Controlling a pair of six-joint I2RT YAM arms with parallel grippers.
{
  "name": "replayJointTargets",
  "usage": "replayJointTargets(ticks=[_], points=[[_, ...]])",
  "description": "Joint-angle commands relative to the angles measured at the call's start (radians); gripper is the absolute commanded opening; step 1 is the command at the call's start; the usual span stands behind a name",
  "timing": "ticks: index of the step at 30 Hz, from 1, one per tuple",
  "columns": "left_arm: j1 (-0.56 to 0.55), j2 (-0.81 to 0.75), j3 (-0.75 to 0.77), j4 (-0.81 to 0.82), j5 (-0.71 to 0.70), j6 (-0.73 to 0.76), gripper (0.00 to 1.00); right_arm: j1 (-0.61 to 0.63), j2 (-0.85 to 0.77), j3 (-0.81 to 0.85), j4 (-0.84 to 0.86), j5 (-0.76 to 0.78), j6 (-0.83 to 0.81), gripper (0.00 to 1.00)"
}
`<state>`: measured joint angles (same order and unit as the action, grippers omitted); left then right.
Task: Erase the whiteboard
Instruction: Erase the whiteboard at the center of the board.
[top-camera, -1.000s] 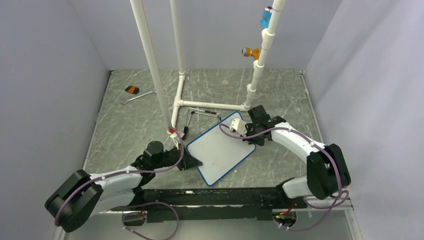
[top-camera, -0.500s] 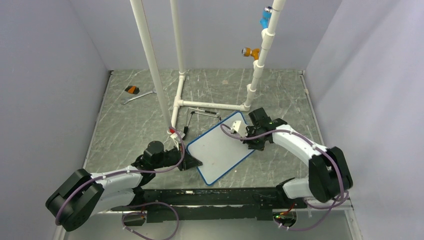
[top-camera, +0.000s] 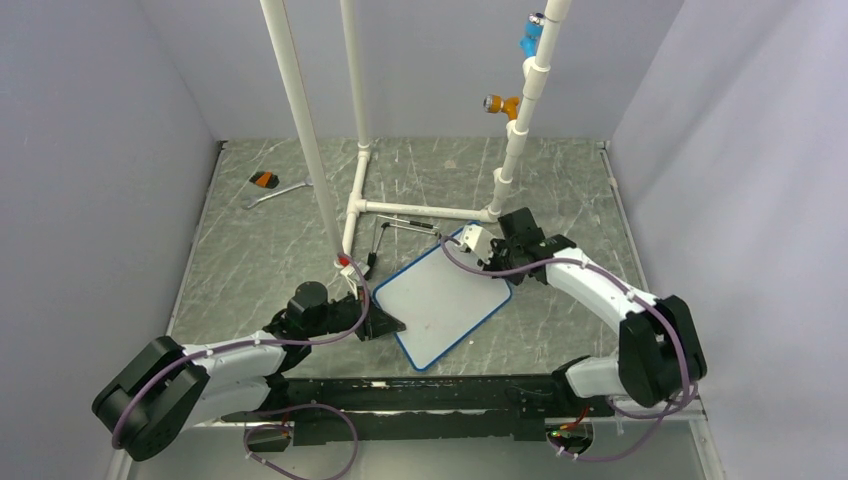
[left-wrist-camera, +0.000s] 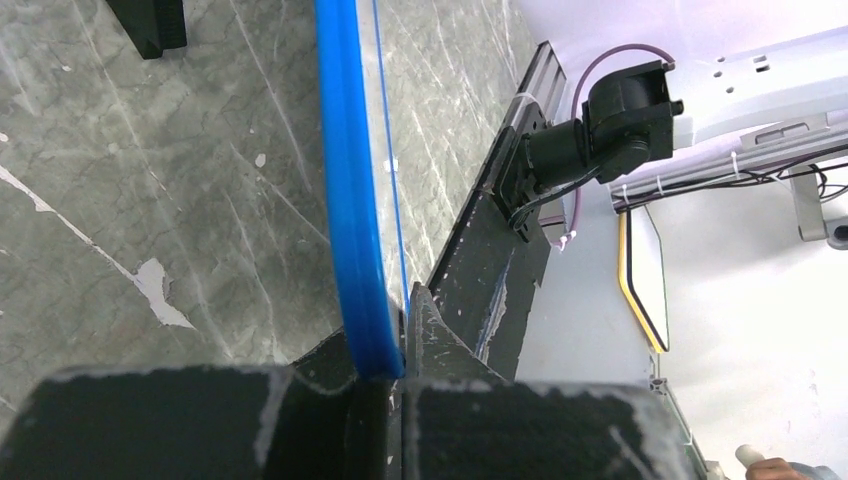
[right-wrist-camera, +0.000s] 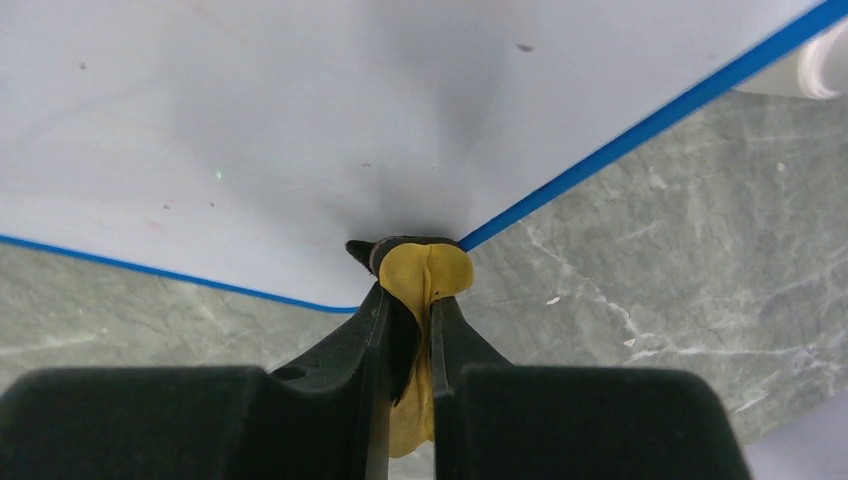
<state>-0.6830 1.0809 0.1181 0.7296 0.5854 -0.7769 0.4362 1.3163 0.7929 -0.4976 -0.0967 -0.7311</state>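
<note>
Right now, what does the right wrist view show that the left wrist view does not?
Only the right wrist: the right gripper pinching a yellow pad at a corner of the whiteboard, whose white face looks nearly clean, plus a white pipe. Only the left wrist: the left gripper clamped on the board's rim, seen edge-on, and the black base rail. Both: the board's blue frame and the grey marbled table.

- The right gripper (top-camera: 474, 244), with its yellow pad (right-wrist-camera: 425, 275), moves only slightly, at the far corner of the whiteboard (top-camera: 440, 300).
- It now sits closer to the white pipe frame (top-camera: 420, 210).
</note>
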Motion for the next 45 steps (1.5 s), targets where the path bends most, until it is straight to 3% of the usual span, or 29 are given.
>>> replayJointTargets(ticks=[1,6,11,18,21,24,31,33,36,41,45], points=[[-0.013,-0.035,0.020,0.071,0.085,0.055,0.00,0.000,0.129,0.044,-0.214,-0.089,-0.105,0.00],[-0.012,-0.026,0.018,0.084,0.089,0.053,0.00,0.001,0.201,0.057,-0.270,-0.103,-0.125,0.00],[-0.012,-0.019,0.013,0.098,0.090,0.050,0.00,0.002,0.174,0.060,-0.249,-0.178,-0.114,0.00],[-0.013,0.017,0.022,0.127,0.101,0.041,0.00,0.041,-0.037,0.013,0.007,-0.257,0.013,0.00],[-0.012,0.027,0.028,0.131,0.101,0.038,0.00,0.077,-0.057,0.005,0.073,-0.286,0.060,0.00],[-0.014,0.032,0.030,0.132,0.098,0.034,0.00,0.108,-0.035,-0.004,0.137,-0.206,0.122,0.00],[-0.014,0.034,0.033,0.127,0.090,0.036,0.00,0.052,-0.080,-0.059,0.298,0.183,0.190,0.00],[-0.014,0.040,0.036,0.129,0.094,0.036,0.00,0.041,-0.104,-0.079,0.315,0.202,0.179,0.00],[-0.014,0.052,0.040,0.136,0.101,0.036,0.00,0.038,-0.094,-0.065,0.242,0.128,0.138,0.00],[-0.014,0.044,0.035,0.139,0.098,0.034,0.00,0.078,-0.005,0.018,-0.057,-0.211,-0.010,0.00],[-0.014,0.023,0.027,0.130,0.091,0.036,0.00,0.175,0.022,0.016,-0.103,-0.275,-0.066,0.00]])
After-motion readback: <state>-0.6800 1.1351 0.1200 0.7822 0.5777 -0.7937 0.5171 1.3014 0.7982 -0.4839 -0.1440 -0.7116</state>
